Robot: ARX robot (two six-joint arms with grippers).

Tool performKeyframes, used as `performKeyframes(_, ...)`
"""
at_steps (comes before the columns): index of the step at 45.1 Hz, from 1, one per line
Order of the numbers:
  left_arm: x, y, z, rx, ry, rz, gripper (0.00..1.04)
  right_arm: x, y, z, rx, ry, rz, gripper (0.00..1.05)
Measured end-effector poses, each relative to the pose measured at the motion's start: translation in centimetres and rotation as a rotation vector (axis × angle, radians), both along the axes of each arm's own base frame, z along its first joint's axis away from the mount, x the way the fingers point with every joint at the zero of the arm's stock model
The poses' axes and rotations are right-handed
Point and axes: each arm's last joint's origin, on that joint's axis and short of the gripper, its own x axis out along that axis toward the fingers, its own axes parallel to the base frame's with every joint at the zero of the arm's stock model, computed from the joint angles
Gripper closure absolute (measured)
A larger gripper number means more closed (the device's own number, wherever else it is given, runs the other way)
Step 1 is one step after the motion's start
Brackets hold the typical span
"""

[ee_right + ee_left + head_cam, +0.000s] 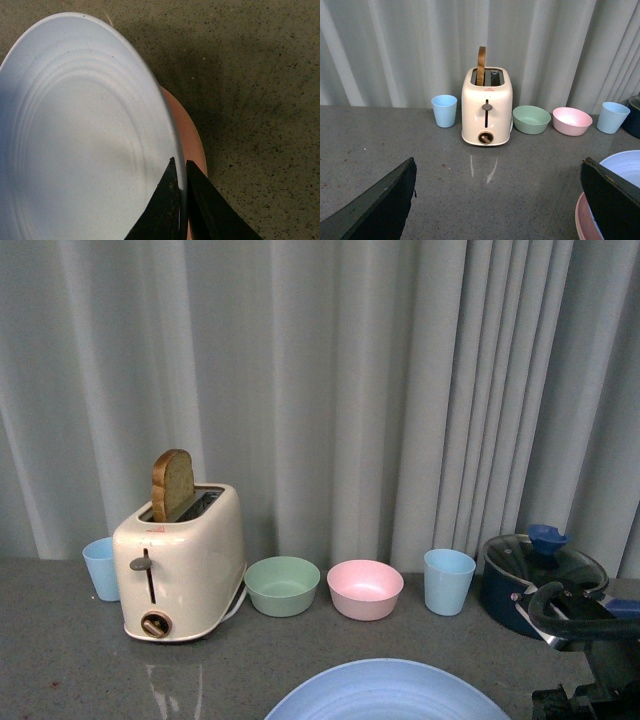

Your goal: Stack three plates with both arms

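1. Left gripper (497,200): jaws spread wide, holding nothing, facing the toaster (486,107).
2. Blue plate (80,135): right of the left gripper, tilted over the pink plate (192,140).
3. Right gripper (181,200): pinched on the blue plate's rim; it is the nearer arm for lowering.

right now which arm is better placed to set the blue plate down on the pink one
The right. Its gripper is pinched on the rim of the blue plate, which sits directly over the pink plate. The left gripper is open, holding nothing, off to the side of both plates.
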Motion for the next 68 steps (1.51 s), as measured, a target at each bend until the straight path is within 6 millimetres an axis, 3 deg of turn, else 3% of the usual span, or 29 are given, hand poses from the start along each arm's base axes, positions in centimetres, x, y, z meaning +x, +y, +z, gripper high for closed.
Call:
performKeyframes(31, 0.0, 0.0, 0.0, 0.0, 0.0, 0.0, 0.07, -0.3, 0.8, -1.7, -0.031, 0.053, 0.01, 1.0)
performKeyframes(46, 0.0, 0.0, 0.0, 0.0, 0.0, 0.0, 0.07, -0.4, 0.3, -1.8, -0.036, 0.07, 0.006, 0.55)
performKeyframes(57, 0.0, 0.0, 0.0, 0.0, 0.0, 0.0, 0.07, -0.7, -1.5, 0.3, -0.034, 0.034, -0.029, 0.07)
performKeyframes(62, 0.0, 0.0, 0.0, 0.0, 0.0, 0.0, 0.07, -1.4, -3.6, 2.1, -0.024, 0.0, -0.089, 0.08)
performKeyframes(68, 0.0, 0.0, 0.0, 0.0, 0.0, 0.0, 0.07, -2.9, -8.3, 5.0, -0.085, -0.087, -0.308, 0.07)
